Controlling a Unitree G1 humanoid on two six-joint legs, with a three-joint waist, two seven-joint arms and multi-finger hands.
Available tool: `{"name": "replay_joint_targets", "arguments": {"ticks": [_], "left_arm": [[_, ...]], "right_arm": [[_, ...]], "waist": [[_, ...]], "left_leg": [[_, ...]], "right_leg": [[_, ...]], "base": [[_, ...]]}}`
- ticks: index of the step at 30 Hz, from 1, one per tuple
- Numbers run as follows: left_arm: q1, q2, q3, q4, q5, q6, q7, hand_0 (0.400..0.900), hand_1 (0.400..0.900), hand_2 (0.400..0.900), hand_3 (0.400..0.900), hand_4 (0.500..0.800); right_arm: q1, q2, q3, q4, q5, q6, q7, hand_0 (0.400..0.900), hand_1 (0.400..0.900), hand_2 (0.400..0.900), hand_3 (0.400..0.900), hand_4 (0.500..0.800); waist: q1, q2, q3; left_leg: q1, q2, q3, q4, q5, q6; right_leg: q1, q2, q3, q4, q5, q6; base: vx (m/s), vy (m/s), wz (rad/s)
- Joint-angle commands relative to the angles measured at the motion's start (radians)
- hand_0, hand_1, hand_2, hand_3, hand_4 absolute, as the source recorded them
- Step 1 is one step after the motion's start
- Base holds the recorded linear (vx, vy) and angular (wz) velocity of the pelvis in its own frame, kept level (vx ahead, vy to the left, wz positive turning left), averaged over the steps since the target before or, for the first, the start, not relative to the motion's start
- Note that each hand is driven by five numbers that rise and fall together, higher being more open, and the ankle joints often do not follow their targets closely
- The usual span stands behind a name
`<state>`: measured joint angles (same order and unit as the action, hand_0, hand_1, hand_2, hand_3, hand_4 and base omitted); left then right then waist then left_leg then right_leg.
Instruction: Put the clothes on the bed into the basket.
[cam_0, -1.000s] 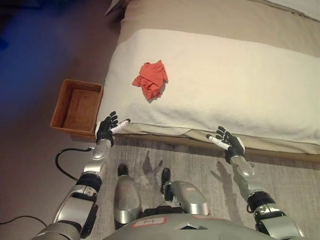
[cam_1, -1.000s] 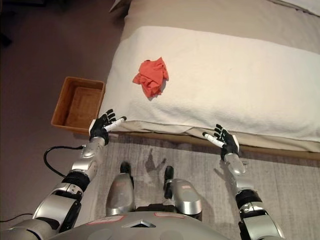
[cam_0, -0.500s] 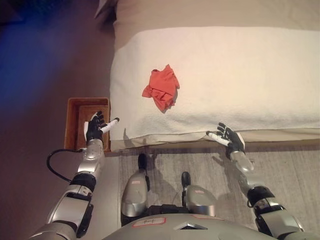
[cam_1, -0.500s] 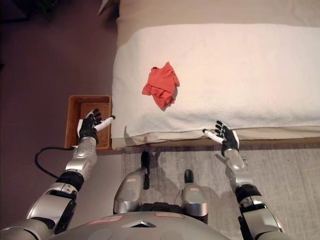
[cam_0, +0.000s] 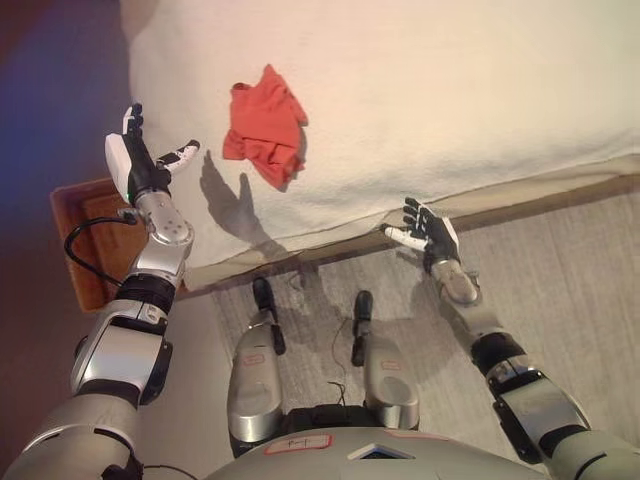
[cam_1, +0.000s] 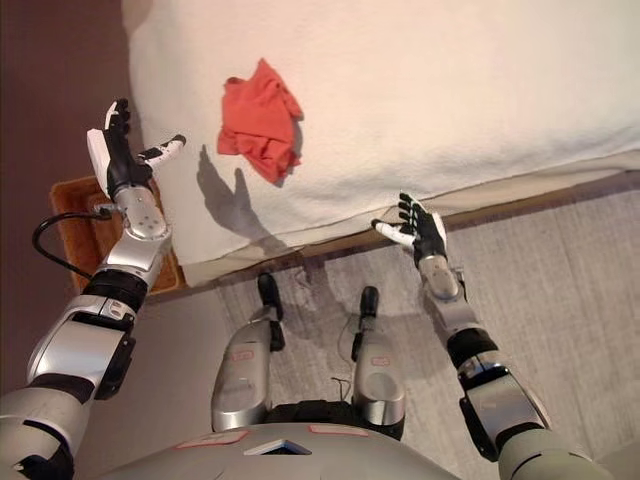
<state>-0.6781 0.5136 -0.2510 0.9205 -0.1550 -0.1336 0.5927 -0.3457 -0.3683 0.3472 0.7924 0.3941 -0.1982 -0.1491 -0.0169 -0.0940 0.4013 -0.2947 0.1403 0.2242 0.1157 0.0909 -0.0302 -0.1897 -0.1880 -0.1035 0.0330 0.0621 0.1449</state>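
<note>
1. One orange garment (cam_0: 264, 125) lies crumpled on the white bed (cam_0: 450, 90), just to the right of the raised left hand (cam_0: 140, 165) and not touching it.
2. Left hand: fingers spread wide and straight, holding nothing, raised over the bed's near corner.
3. Right hand (cam_0: 425, 230): fingers relaxed and apart, empty, at the mattress edge, well to the right of the garment.
4. Below and behind the left forearm, the brown basket (cam_0: 85, 240) sits on the floor, partly hidden by the arm.
5. To do the reach well, the left hand likely needs to come down over the bunched middle of the cloth and close around a thick fold, not a loose edge.
</note>
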Motion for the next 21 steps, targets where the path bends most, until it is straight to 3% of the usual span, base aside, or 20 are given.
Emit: {"name": "replay_joint_targets", "arguments": {"ticks": [1,12,16,21], "left_arm": [[-0.163,0.052,0.008,0.035,-0.021,-0.062,0.025,0.900,0.900,0.900,0.900,0.800],[-0.294,0.061,-0.030,0.114,-0.103,-0.075,-0.045,0.900,0.900,0.900,0.900,0.800],[-0.306,0.055,-0.019,0.114,-0.180,-0.094,-0.080,0.900,0.900,0.900,0.900,0.800],[-0.318,0.055,-0.029,0.110,-0.188,-0.099,-0.105,0.900,0.900,0.900,0.900,0.800]], "right_arm": [[-0.032,-0.066,-0.062,-0.071,0.002,-0.071,-0.031,0.900,0.900,0.900,0.900,0.800],[-0.022,-0.091,-0.072,-0.142,-0.009,-0.090,-0.033,0.900,0.900,0.900,0.900,0.800],[-0.024,-0.092,-0.075,-0.148,-0.014,-0.091,-0.038,0.900,0.900,0.900,0.900,0.800],[-0.029,-0.094,-0.076,-0.157,-0.027,-0.095,-0.043,0.900,0.900,0.900,0.900,0.800]], "waist": [[-0.008,-0.002,-0.029],[-0.067,-0.018,-0.030],[-0.082,-0.017,-0.027],[-0.100,-0.014,-0.025]], "left_leg": [[-0.102,0.059,-0.108,0.065,0.003,-0.064],[-0.181,0.067,-0.090,0.045,0.021,-0.079],[-0.204,0.067,-0.085,0.038,0.025,-0.082],[-0.227,0.066,-0.075,0.040,0.019,-0.085]], "right_leg": [[-0.017,-0.085,-0.005,0.037,0.064,0.063],[-0.110,-0.074,0.010,0.011,0.103,0.077],[-0.136,-0.073,0.020,-0.001,0.116,0.081],[-0.168,-0.070,0.035,-0.007,0.120,0.081]], "base": [[-0.04,-0.009,-0.12],[-0.02,0.006,-0.16],[-0.02,0.025,-0.15],[-0.01,0.025,-0.15]]}}
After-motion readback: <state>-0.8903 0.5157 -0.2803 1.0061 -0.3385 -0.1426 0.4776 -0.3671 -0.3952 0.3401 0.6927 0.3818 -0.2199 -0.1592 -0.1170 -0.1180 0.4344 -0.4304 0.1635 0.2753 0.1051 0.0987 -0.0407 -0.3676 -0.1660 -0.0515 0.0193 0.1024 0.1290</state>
